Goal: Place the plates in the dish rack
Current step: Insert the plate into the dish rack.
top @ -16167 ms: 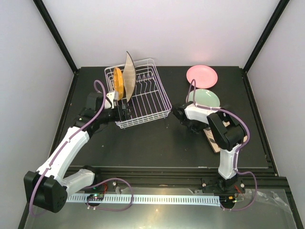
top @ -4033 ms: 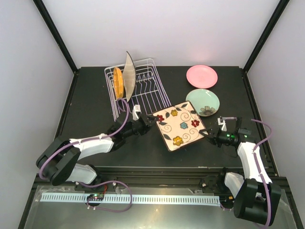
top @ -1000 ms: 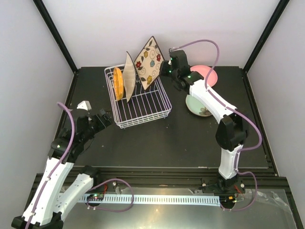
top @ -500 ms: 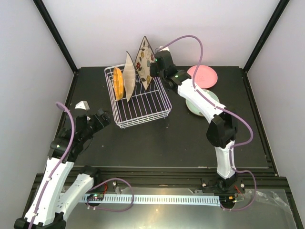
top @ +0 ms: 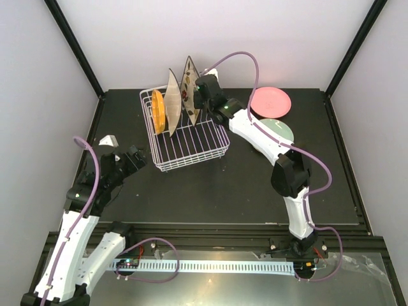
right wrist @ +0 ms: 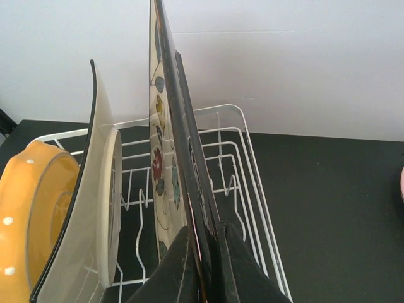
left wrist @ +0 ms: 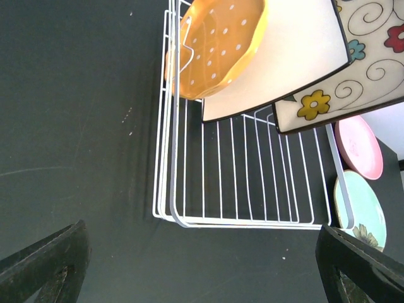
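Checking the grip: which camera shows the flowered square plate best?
Right wrist view: close up, the flowered square plate stands edge-on, pinched by the right gripper. Top view shows it small; left wrist view, only a corner.

In your left wrist view the top edge cuts off the orange plate, the white square plate and the floral square plate. The pale green plate lies near the right edge, and of the left gripper you get only finger ends in the bottom corners. From above, the right arm covers part of the pale green plate. The right gripper hides the floral square plate's lower rim in its own view.
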Robot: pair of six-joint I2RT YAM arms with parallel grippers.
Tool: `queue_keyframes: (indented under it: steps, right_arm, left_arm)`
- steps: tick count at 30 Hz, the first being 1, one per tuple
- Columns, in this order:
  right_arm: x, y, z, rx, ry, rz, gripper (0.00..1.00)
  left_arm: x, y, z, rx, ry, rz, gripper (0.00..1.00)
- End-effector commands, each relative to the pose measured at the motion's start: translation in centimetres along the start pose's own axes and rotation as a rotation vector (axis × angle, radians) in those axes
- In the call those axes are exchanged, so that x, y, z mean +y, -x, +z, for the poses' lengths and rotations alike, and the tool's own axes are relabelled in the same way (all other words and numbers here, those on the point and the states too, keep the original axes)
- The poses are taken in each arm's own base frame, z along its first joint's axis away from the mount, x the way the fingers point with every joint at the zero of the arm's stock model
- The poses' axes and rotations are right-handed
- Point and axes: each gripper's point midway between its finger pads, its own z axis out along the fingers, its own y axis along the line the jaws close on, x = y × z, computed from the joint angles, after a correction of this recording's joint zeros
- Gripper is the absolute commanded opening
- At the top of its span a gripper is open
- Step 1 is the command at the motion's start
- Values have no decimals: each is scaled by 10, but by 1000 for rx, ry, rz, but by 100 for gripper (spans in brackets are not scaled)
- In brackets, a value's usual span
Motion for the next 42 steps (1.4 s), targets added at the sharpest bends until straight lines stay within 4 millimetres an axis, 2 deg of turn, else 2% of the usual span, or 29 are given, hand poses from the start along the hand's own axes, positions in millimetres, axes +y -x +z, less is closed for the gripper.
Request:
queue_keyframes:
  steps: [1, 21, 27, 42]
  right_arm:
    - [14, 88, -35, -278, 34, 169, 1]
    - [38, 42, -17, -236, 0, 177, 1]
    - [50, 27, -7, -243, -2, 208, 1]
    - [73, 6, 17, -236, 13, 203, 1]
  left_arm:
    - [-4, 5, -8, -8, -17, 23, 99]
    - [7, 2, -16, -21, 0, 30, 99]
    - [5, 3, -19, -18, -13, 36, 99]
    - [10, -3, -27, -10, -3, 55, 99]
